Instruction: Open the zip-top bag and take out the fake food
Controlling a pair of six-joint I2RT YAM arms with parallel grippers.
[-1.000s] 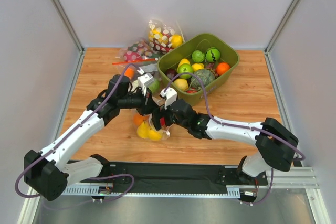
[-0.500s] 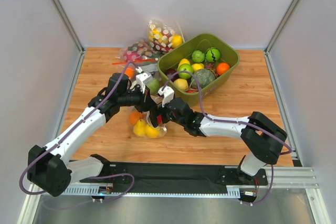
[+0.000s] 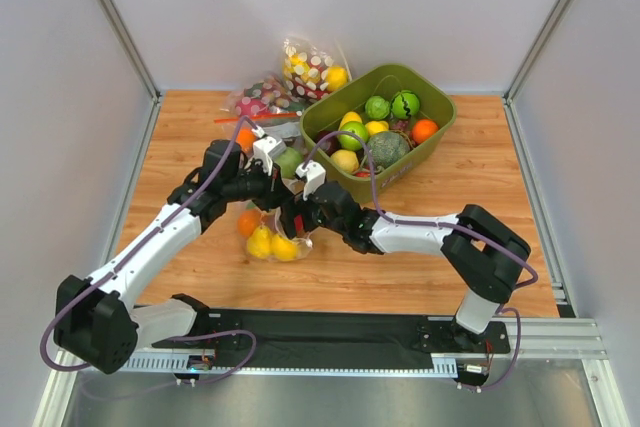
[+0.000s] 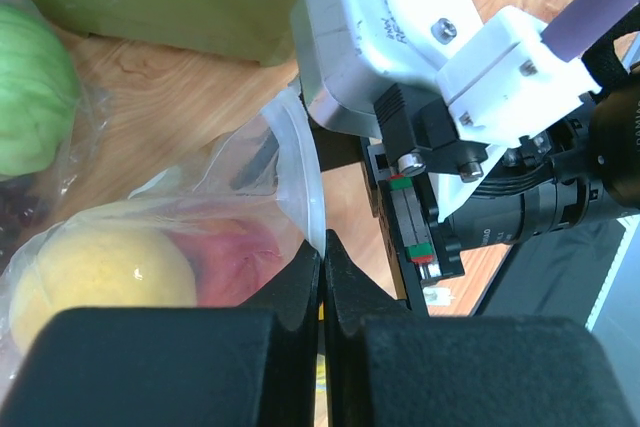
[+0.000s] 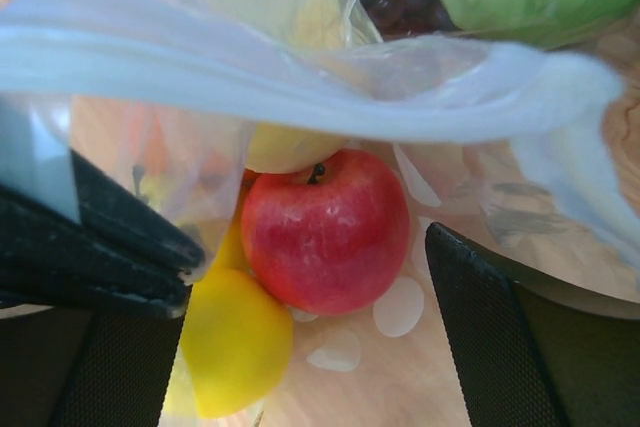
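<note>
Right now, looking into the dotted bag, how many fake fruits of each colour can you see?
Red apple: 1
Yellow fruits: 3
Orange fruit: 1
Total: 5 visible in the zip-top bag; the arms may hide others.

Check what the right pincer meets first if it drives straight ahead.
Most likely the red apple in the zip-top bag, centred ahead of the open right pincer. Whether bag film lies in front of it is unclear.
</note>
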